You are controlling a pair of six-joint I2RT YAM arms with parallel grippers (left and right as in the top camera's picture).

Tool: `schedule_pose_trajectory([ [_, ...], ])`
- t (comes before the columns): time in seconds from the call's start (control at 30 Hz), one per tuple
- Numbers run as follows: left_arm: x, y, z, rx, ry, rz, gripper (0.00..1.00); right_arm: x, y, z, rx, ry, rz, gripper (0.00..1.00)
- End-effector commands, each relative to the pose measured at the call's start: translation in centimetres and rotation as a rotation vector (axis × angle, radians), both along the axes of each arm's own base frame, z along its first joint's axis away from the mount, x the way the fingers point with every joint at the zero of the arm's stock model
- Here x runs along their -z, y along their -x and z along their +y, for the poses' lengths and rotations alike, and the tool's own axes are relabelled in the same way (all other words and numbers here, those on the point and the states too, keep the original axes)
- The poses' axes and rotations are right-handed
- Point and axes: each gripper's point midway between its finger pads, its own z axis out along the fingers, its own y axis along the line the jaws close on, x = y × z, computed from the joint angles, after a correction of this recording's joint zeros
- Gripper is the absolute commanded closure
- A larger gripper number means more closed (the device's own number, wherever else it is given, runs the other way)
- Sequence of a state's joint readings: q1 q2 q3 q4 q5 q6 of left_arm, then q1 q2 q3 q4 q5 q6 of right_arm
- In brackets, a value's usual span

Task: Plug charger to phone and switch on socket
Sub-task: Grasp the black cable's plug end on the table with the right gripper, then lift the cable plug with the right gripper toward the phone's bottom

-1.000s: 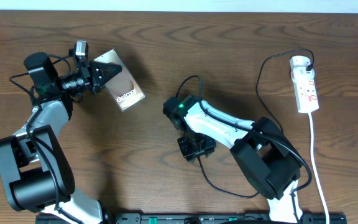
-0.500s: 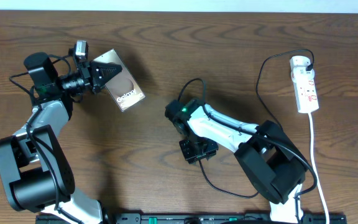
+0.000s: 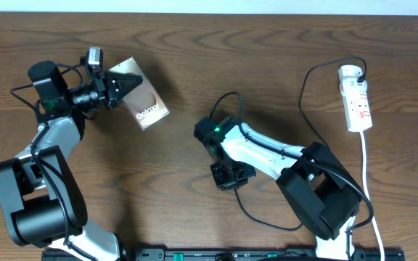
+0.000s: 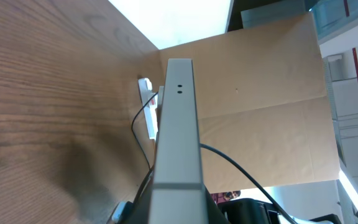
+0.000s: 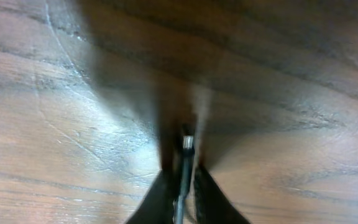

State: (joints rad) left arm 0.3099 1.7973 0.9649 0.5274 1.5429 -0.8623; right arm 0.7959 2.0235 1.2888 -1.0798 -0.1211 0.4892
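Because your left hand (image 3: 122, 85) is clamped on the phone (image 3: 149, 107) at upper left, it seems offered for plugging; your right hand (image 3: 227, 176), centre, is closed on the charger (image 5: 187, 144) tip, close to the worktop (image 3: 194, 43).

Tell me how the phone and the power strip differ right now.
The phone is shiny grey-brown; the power strip is white with red marks. The phone sits in the left hand; the power strip lies free on the table. The charger is plugged into the power strip, not the phone. Both are flat.
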Motion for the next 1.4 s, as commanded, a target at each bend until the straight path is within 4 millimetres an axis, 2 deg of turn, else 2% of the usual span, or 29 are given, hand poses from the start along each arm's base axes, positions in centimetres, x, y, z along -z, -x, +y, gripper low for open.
schedule_pose_trajectory([
  [0.0, -0.6, 0.3, -0.2, 0.026, -0.001, -0.033, 0.93, 2.6, 1.4, -0.2, -0.01, 0.015, 0.06, 0.99],
  [0.4, -0.6, 0.3, -0.2, 0.026, -0.001, -0.033, 0.93, 2.5, 1.4, 0.3, -0.01, -0.014, 0.069, 0.99],
  [0.53, -0.5, 0.1, -0.1, 0.012, -0.007, -0.031, 0.93, 0.8, 0.8, 1.9, -0.033, -0.114, 0.101, 0.99],
  [0.67, -0.4, -0.1, 0.0, 0.0, -0.012, -0.029, 0.93, -3.2, -1.4, 4.4, -0.076, -0.299, 0.073, 0.99],
  [0.83, -0.4, -0.2, 0.5, -0.013, -0.012, -0.029, 0.93, -11.6, -4.2, 8.0, -0.196, -0.668, -0.025, 0.99],
  [0.97, -0.3, -0.4, 1.7, -0.049, -0.013, -0.024, 0.93, -17.8, -5.2, 8.6, -0.279, -0.897, -0.096, 0.99],
  [1.13, -0.3, -0.4, 3.1, -0.081, -0.008, -0.014, 0.92, -24.1, -4.6, 8.6, -0.4, -1.256, -0.12, 0.99],
  [1.17, -0.3, -0.4, 3.2, -0.084, -0.008, -0.014, 0.93, -25.1, -4.6, 8.6, -0.409, -1.325, -0.118, 0.99],
  [1.23, -0.3, -0.4, 3.3, -0.086, -0.002, -0.002, 0.93, -25.7, -5.1, 8.3, -0.4, -1.392, -0.115, 0.99],
  [1.37, -0.4, -0.4, 3.2, -0.084, 0.008, 0.02, 0.93, -24.8, -6.0, 8.4, -0.371, -1.411, -0.092, 0.99],
])
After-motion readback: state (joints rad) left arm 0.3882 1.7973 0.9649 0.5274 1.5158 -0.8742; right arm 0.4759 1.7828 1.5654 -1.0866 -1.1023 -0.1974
